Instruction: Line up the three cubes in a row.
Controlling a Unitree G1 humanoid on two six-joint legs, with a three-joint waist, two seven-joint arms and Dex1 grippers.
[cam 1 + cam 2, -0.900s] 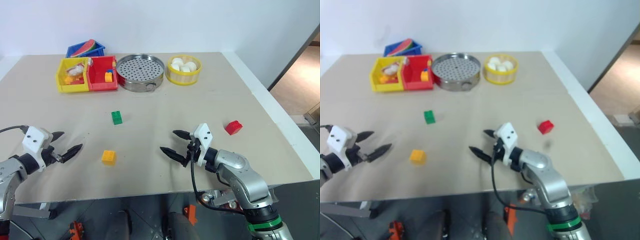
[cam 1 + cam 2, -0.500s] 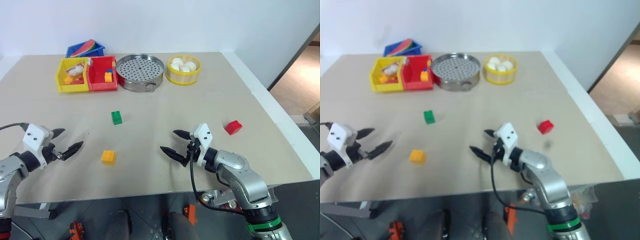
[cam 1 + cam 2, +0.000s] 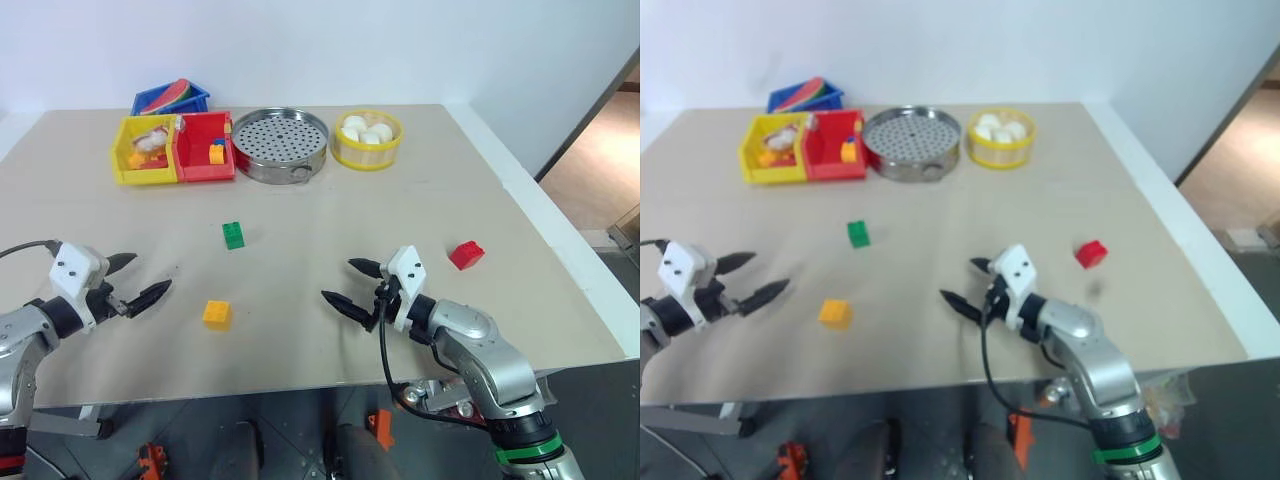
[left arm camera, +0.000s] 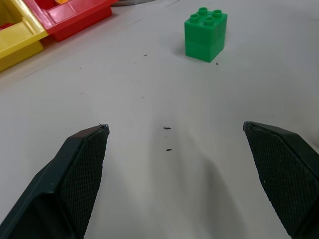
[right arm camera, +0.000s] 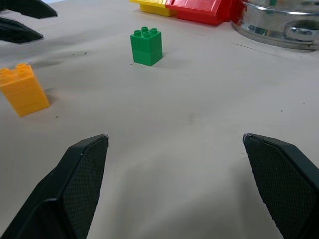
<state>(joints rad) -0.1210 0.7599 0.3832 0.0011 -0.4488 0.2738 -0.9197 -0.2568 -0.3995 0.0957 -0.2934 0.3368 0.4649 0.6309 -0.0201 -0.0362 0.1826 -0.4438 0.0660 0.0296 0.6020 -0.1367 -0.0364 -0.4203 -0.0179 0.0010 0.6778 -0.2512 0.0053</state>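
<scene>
Near edge of the beige surface [image 3: 420, 200]: left gripper [image 3: 133, 278] low at the left side, jaws spread wide, nothing between them. Right gripper [image 3: 349, 286] near centre, jaws also wide apart and empty, pointing toward the left. Both arms are cut off at the lower frame edge.

Yellow cube [image 3: 217, 314] sits between the two grippers, nearer the left one, touching neither. Red cube [image 3: 466, 255] lies off to the right of the right gripper, well apart from the others. Green cube [image 3: 233, 235] is farther back, above the yellow one; cubes are not in a row.

Far edge: yellow bin [image 3: 144, 150], red bin [image 3: 204, 146] beside it, contents too small to tell; blue bin [image 3: 171, 98] behind, partly hidden. Perforated steel steamer tray [image 3: 280, 144], then yellow basket [image 3: 367, 139] with white round things.
</scene>
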